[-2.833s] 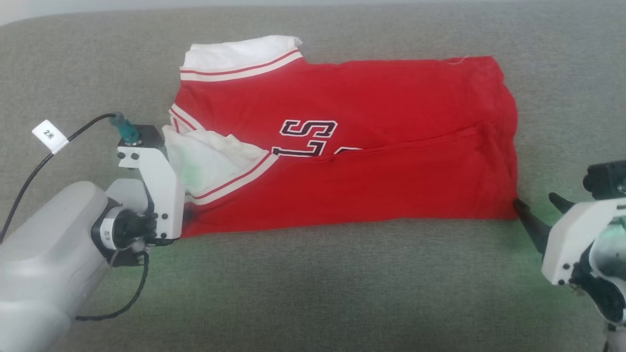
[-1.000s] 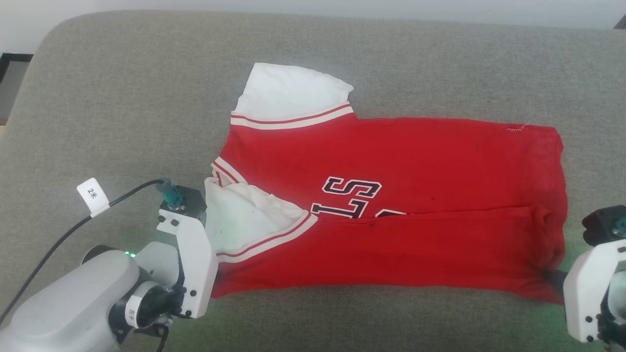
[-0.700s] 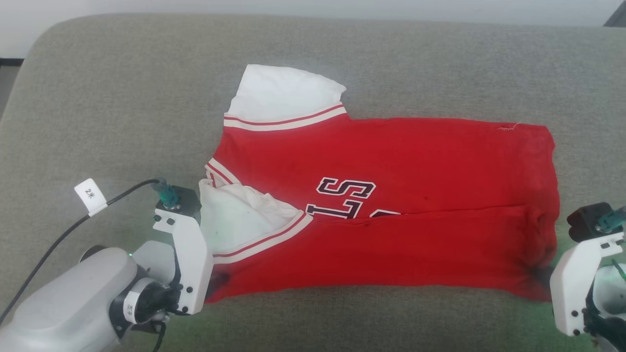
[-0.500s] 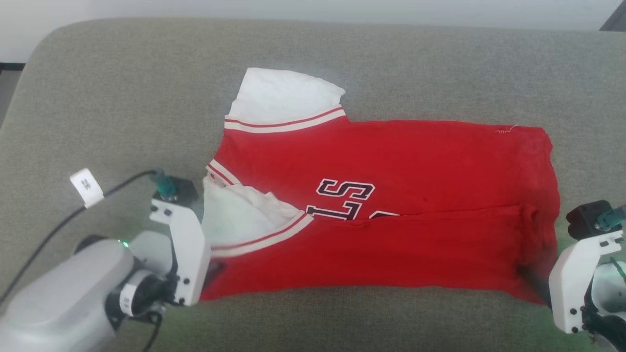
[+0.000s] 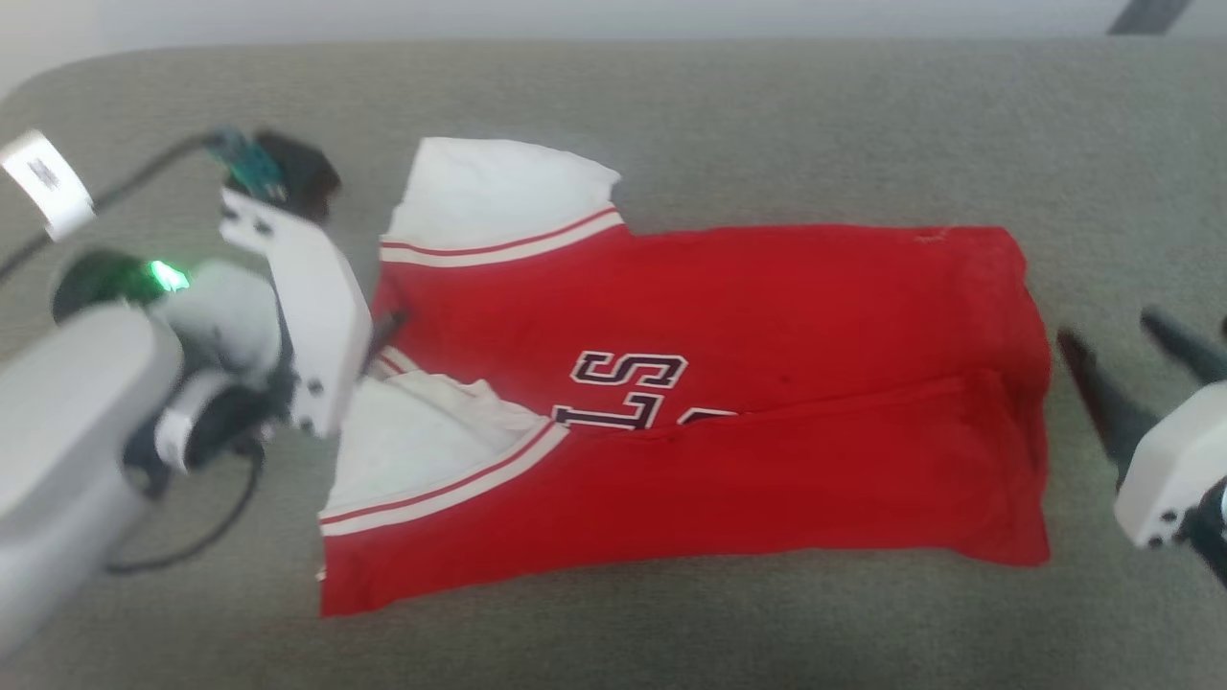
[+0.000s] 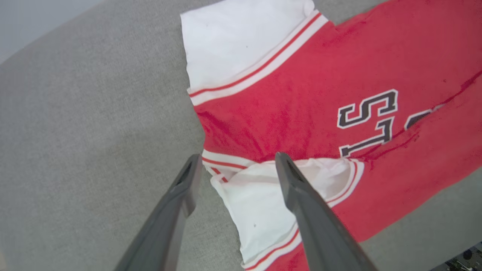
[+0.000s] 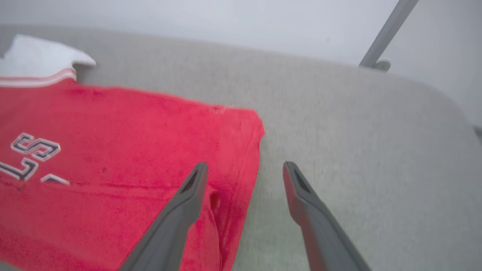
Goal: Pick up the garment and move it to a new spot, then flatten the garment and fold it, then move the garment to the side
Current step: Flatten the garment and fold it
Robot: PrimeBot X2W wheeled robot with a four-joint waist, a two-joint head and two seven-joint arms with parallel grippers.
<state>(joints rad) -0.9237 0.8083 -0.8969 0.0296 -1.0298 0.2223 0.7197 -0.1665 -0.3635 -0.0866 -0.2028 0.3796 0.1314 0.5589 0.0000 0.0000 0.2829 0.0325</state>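
Drawn away from the near corners since before, the left gripper [image 6: 237,158] and right gripper [image 7: 245,165] are held wide open beside the garment [image 5: 767,316], laid folded on the grey cushion [image 5: 767,115].

The robot's left arm [image 5: 67,422] is a fat, smooth, pale grey tube. At its end sit a white plate [image 5: 312,307] with small dark screws, a black box [image 5: 302,172] with a blue-green plug [image 5: 240,158], and a little green light [image 5: 163,276]. A black cable [image 5: 196,548] hangs by the wrist, and another carries a white tag [image 5: 43,182] with tiny dark marks. The left pincer [image 6: 238,158] and the right pincer [image 5: 1107,328] each have two long, dark grey fingers that get thin at the tip, and the right one grows out of a white block [image 5: 1165,474] with dark screws.
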